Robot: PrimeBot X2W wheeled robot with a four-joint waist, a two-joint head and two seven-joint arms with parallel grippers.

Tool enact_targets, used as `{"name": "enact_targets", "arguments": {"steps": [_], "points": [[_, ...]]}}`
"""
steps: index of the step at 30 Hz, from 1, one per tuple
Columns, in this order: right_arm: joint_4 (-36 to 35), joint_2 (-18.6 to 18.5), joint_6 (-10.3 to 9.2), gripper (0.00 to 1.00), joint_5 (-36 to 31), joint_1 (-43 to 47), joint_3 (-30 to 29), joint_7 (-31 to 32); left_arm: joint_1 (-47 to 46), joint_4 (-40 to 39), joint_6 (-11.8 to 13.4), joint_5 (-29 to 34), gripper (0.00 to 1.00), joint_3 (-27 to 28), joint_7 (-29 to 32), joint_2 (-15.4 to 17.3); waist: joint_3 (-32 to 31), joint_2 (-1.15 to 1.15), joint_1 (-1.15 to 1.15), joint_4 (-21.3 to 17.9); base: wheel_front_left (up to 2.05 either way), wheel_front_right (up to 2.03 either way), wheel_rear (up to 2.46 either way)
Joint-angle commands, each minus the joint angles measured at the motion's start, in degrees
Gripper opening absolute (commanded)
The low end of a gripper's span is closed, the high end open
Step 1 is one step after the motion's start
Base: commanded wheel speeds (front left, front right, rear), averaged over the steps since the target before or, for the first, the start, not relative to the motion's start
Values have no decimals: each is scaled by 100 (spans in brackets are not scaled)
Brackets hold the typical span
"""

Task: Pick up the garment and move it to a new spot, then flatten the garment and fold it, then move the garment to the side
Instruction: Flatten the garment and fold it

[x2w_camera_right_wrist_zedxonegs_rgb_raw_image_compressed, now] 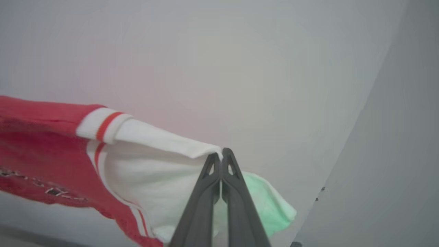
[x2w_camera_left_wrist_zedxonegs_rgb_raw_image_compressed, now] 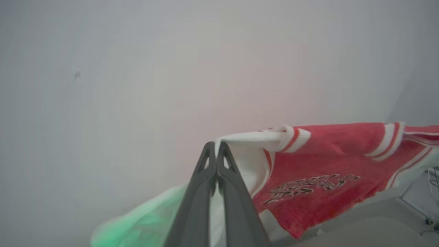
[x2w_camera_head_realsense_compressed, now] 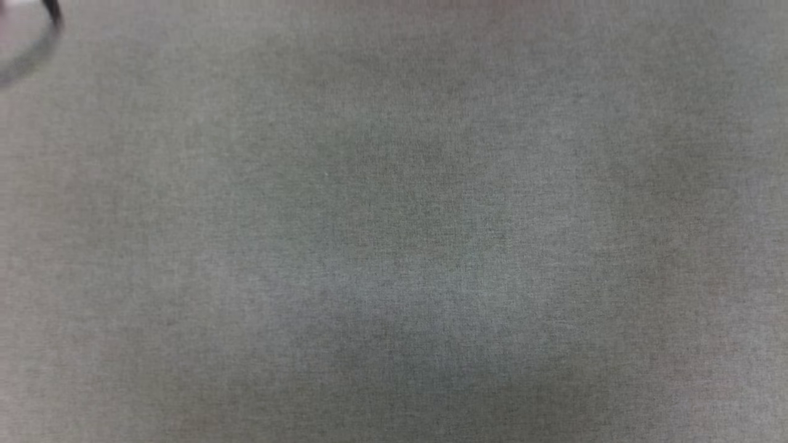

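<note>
Mostly red garment [x2w_camera_left_wrist_zedxonegs_rgb_raw_image_compressed: 325, 161] hangs spread, w/ white sleeves, striped trim.

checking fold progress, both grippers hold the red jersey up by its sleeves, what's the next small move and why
Probably lower both arms together to lay it flat. The left gripper and right gripper are each shut on a sleeve of the small red jersey shirt with white sleeves, stretched in the air between them, and the head view looks down on a grey woven surface.
</note>
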Motion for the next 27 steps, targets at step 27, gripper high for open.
{"name": "enact_targets", "arguments": {"steps": [27], "points": [[-5513,-3195,-9,0,1879,6708,477,1583,5955,-4864,13,-278,0,-1122,-365,2486,-868,0,0,101,0,0,0]]}}
